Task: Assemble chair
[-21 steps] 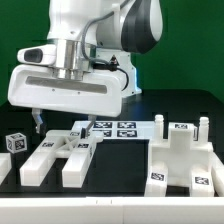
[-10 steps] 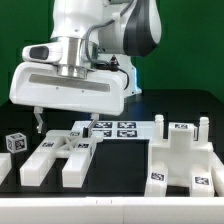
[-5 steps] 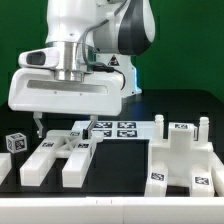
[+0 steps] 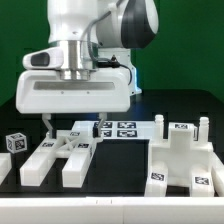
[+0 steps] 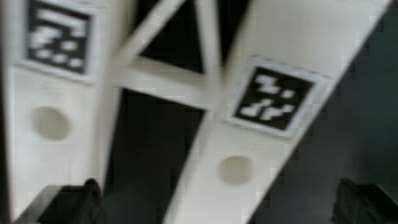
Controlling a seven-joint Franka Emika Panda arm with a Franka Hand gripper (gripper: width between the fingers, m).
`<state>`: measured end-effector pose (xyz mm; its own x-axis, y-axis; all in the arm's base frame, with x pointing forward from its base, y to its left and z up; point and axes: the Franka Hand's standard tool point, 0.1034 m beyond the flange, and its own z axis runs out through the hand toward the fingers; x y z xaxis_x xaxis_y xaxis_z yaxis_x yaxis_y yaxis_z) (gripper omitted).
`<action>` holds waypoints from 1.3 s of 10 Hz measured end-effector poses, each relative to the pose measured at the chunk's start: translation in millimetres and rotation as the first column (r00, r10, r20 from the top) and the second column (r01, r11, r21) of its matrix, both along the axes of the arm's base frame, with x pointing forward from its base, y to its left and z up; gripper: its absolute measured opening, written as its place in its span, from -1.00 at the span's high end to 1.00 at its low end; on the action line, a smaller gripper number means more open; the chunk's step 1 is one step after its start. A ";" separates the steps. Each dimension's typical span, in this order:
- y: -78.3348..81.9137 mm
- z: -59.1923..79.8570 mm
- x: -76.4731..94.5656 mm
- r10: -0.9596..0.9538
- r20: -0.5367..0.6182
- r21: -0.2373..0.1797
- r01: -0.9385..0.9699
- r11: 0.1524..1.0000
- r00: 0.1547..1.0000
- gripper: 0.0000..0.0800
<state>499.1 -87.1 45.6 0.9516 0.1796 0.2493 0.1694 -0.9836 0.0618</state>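
- The arm [image 4: 90, 30] has slid a little toward three o'clock in the exterior view over the last couple of seconds. Its gripper [image 4: 60, 122] still hangs over the far end of the forked part [image 4: 55, 160].
- Nothing on the table [image 4: 125, 165] has shifted meanwhile.
- The gripper has stayed open and has hold of nothing. In the wrist view two dark fingertips show next to a white bar, and I can't tell whether they touch.
- My guess is that it is lining up for a grab at the forked part. No joining looks done yet.
- The chair is still loose parts. The forked part lies at seven o'clock from the marker board [image 4: 113, 129], the cube [image 4: 14, 142] at nine o'clock from the forked part, and the big part [image 4: 185, 160] at four o'clock from the board, well apart from the other two.
- Counted in the exterior view:
  - one arm and one gripper
  - one cube
  - one forked part with two prongs
  - one big part with two upright posts
  - one marker board showing four tags
- The wrist view shows two bars, each with one tag and one round hole.
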 end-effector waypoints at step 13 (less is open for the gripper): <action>-0.5 -6.2 31.6 -0.063 0.177 0.008 0.063 0.998 0.982 -0.62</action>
